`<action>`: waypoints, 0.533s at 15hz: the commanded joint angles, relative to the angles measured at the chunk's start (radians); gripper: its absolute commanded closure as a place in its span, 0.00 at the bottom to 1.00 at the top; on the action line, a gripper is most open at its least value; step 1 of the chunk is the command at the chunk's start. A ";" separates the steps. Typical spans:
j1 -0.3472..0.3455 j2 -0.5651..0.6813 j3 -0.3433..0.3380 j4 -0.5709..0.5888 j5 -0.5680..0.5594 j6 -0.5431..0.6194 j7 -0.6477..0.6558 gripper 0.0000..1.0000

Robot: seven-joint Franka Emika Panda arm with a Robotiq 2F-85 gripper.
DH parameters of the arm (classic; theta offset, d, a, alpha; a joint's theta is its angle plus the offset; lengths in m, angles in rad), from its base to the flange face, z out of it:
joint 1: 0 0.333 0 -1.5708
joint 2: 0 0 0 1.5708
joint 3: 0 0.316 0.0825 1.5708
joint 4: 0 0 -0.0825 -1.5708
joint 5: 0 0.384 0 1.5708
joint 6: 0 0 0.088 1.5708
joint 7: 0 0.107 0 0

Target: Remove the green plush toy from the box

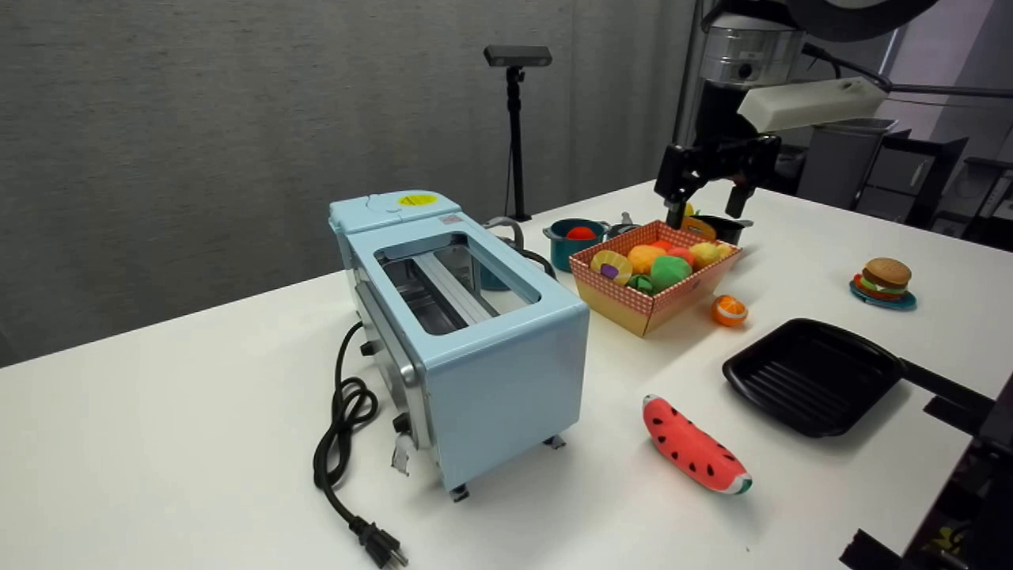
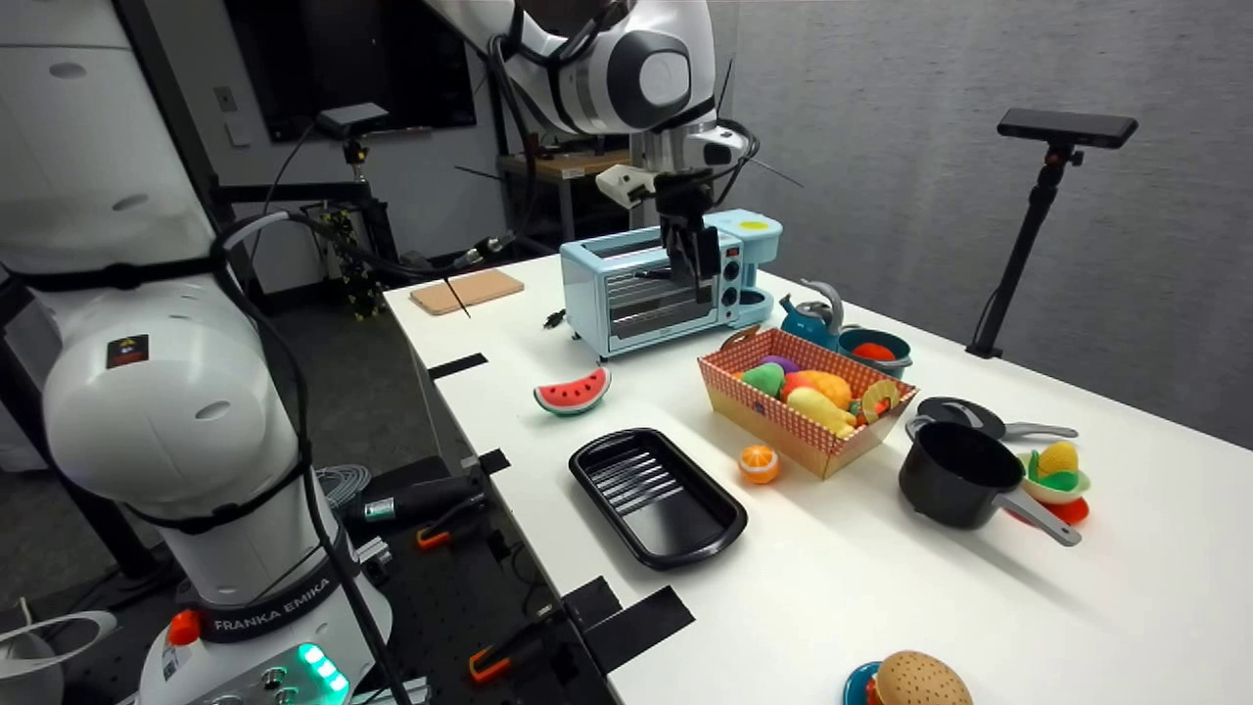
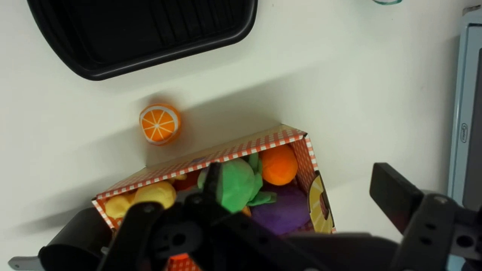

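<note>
White arm [image 2: 127, 411] aloft, end effector [image 1: 706, 215] downward below the wrist [image 2: 661, 78], black fingers [image 3: 395, 195] wide apart

I count one box [image 1: 613, 305], one green plush toy [image 1: 671, 271], one toaster [image 1: 506, 388], one grill pan [image 1: 815, 376], one kettle [image 2: 809, 323], one burger [image 1: 885, 279], one watermelon slice [image 1: 695, 446], two pots [image 2: 948, 488].

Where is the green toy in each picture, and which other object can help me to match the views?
In an exterior view: the green toy is right of centre, inside the box.
In an exterior view: the green toy is just right of centre, toward the box's left end.
Wrist view: the green toy is below centre, partly covered by a gripper finger.
Shared landmark: the orange half, outside the box in all three.
</note>
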 commanded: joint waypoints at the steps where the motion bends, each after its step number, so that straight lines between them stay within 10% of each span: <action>1: -0.005 0.062 -0.020 0.074 -0.002 0.009 0.033 0.00; 8: 0.005 0.087 -0.046 0.099 0.001 -0.002 0.011 0.00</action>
